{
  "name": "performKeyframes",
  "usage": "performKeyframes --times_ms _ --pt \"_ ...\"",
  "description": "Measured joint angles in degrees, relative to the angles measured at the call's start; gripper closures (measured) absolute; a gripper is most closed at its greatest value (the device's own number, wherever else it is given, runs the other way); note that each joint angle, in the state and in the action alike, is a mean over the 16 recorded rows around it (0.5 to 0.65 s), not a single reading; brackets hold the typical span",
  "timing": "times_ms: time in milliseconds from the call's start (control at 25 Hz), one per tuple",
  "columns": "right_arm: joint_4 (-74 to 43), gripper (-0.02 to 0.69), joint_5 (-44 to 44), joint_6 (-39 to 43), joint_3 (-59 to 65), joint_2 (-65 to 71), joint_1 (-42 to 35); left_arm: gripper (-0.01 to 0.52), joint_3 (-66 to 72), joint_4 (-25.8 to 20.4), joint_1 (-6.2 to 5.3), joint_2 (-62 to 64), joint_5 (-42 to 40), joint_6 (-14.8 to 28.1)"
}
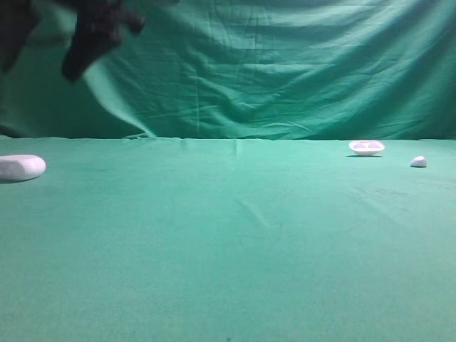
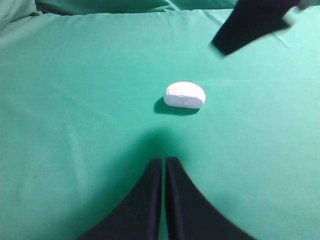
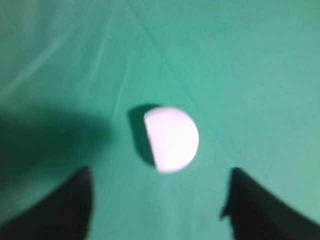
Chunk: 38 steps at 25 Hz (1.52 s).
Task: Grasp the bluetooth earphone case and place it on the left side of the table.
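The bluetooth earphone case [image 1: 21,167] is a rounded white pill lying on the green table [image 1: 235,242] at its far left edge. In the left wrist view the case [image 2: 185,95] rests on the cloth ahead of my left gripper [image 2: 163,162], whose dark fingers are pressed together with nothing between them. In the right wrist view my right gripper [image 3: 160,172] stands open, its fingertips wide apart, and the case [image 3: 171,138] lies free on the cloth just beyond them. A dark blurred arm part [image 1: 92,35] hangs high above the case.
A small shallow white dish [image 1: 366,147] and a tiny white blob [image 1: 418,162] sit at the far right near the back. A green draped backdrop [image 1: 271,71] closes off the rear. Another dark arm piece [image 2: 255,22] crosses the left wrist view's top right corner.
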Motion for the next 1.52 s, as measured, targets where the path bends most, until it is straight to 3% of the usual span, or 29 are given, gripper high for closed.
performKeyframes --times_ms 160,600,1120,1520 --pt "-1.84 0.659 3.34 3.86 2.98 -7.65 -2.06 0.514 0.0 0.0 0.0 0.0 0.0 0.0" --pt "-5.26 0.665 3.98 9.95 23.58 -33.6 -7.09 0.514 0.0 0.0 0.0 0.0 0.0 0.0" --pt "-5.23 0.665 -9.05 11.57 54.86 -66.19 -8.13 0.514 0.0 0.0 0.0 0.0 0.0 0.0" --pt "-6.46 0.665 -13.37 10.87 66.02 -81.47 -8.53 0.514 0.0 0.0 0.0 0.0 0.0 0.0"
